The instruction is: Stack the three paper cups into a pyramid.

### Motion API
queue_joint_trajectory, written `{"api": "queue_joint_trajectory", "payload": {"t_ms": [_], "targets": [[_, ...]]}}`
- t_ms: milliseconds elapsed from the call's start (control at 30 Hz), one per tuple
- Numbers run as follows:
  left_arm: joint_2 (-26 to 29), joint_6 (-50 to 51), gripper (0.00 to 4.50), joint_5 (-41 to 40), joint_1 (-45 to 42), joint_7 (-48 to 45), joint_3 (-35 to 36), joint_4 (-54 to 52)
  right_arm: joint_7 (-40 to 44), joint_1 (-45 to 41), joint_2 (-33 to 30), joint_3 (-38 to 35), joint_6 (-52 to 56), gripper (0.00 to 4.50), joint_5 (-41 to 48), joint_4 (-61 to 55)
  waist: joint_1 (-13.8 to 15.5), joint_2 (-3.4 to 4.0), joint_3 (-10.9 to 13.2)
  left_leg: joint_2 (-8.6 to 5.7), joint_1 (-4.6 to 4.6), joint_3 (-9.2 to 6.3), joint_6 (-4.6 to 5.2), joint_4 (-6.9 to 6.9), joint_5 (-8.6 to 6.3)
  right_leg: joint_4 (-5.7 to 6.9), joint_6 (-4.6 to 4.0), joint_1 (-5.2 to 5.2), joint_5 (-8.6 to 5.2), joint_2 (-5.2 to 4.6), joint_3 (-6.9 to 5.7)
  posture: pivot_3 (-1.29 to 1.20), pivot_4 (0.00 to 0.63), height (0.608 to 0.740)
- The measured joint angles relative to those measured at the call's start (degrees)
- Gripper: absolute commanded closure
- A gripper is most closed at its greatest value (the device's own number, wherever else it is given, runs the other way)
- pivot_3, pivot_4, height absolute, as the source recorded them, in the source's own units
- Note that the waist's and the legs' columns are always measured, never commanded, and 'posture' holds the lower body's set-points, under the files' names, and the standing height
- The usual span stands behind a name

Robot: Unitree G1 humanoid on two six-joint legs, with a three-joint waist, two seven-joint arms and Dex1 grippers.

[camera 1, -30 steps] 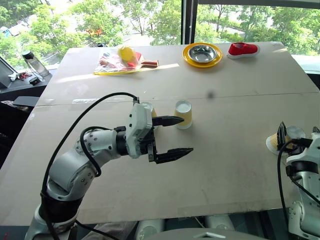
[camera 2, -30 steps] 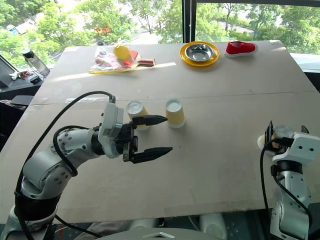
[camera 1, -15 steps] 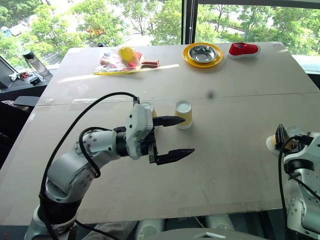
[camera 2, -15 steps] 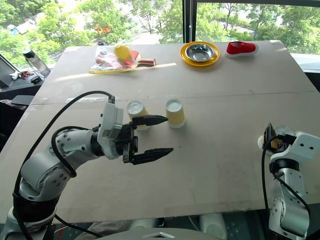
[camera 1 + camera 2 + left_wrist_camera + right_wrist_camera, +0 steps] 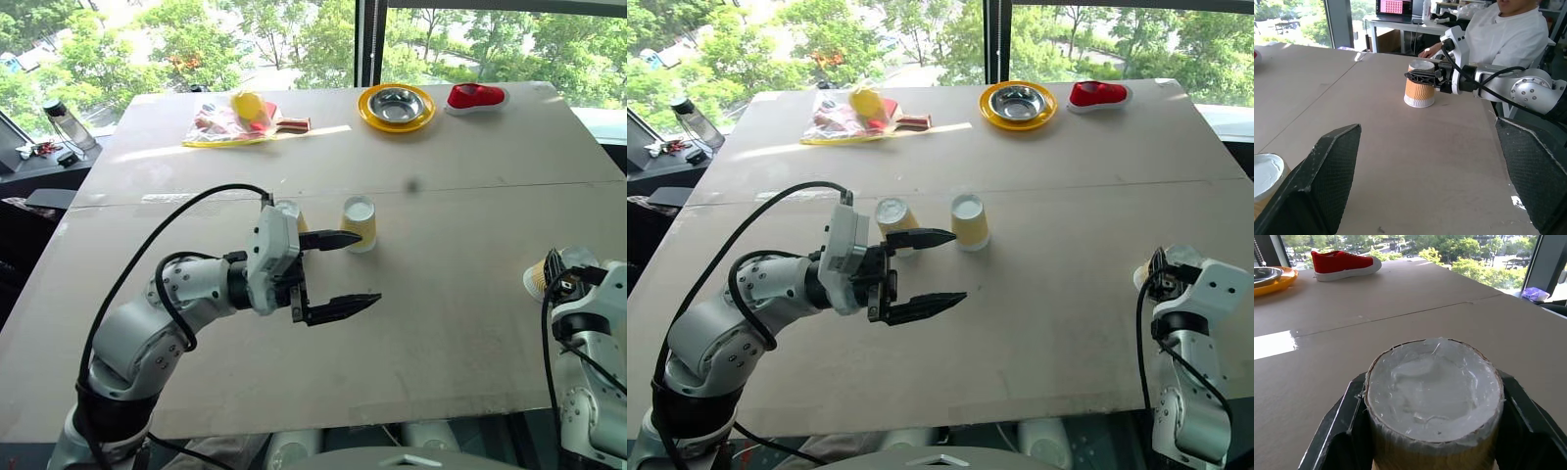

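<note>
Three inverted yellow cups (image 5: 360, 224), unstacked

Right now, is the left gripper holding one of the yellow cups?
No, the left gripper is open and empty, and its fingers stand apart beside the two cups on the table.

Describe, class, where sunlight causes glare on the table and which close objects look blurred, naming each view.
Left eye view: a bright sunlit strip crosses the table near the plastic bag. Right wrist view: a glare patch on the tabletop. Left wrist view: the left gripper's near fingers look soft and oversized.
</note>
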Motion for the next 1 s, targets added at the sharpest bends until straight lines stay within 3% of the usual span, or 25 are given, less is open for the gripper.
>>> {"api": "queue_joint_trajectory", "payload": {"t_ms": [167, 200, 433, 667, 1000], "targets": [[1.2, -2.18, 0.0, 2.47, 7.43, 1.34, 4.37, -0.02, 5.28, -3.88, -3.69, 7.36, -3.46, 2.29, -4.35, 2.06, -0.89, 0.01, -0.01, 0.04, 0.06, 0.01, 0.0, 0.0, 0.0, 0.04, 0.0, 0.0, 0.0, 0.06, 0.05, 0.0, 0.15, 0.74], [0.3, -3.0, 0.0, 3.53, 10.57, 2.75, 4.99, -0.14, 8.24, -7.36, -5.05, 11.52, -4.38, 2.29, -5.41, 4.05, -1.07, 0.01, -0.01, 0.04, 0.06, 0.01, 0.01, 0.02, 0.0, 0.04, 0.0, 0.0, 0.0, 0.06, 0.05, 0.0, 0.15, 0.74], [-5.34, -4.98, 0.0, 6.28, 20.06, 13.2, 10.13, -4.72, 16.97, -17.88, -4.16, 21.71, -5.63, 2.29, -5.86, 12.95, -0.9, -0.05, -0.02, 0.04, -0.01, -0.05, 0.01, 0.09, 0.0, 0.03, 0.0, 0.01, 0.01, 0.01, -0.01, 0.0, 0.15, 0.74], [-7.93, -5.94, 0.0, 8.9, 24.97, 17.85, 10.0, -9.36, 21.18, -26.17, 1.4, 26.32, -5.22, 2.29, -3.97, 21.05, -0.8, -0.08, -0.04, 0.04, -0.02, -0.08, 0.0, 0.11, 0.0, 0.05, -0.01, 0.01, 0.01, -0.01, -0.05, 0.0, 0.15, 0.74], [-8.04, -6.36, 0.0, 9.59, 25.71, 18.42, 9.13, -9.44, 21.6, -29.59, 3.85, 27.03, -5.24, 2.29, -4.08, 27.08, -0.98, -0.08, -0.04, 0.02, -0.02, -0.06, -0.01, 0.11, 0.0, 0.06, -0.01, 0.0, 0.01, 0.0, -0.04, 0.0, 0.15, 0.74]]}}
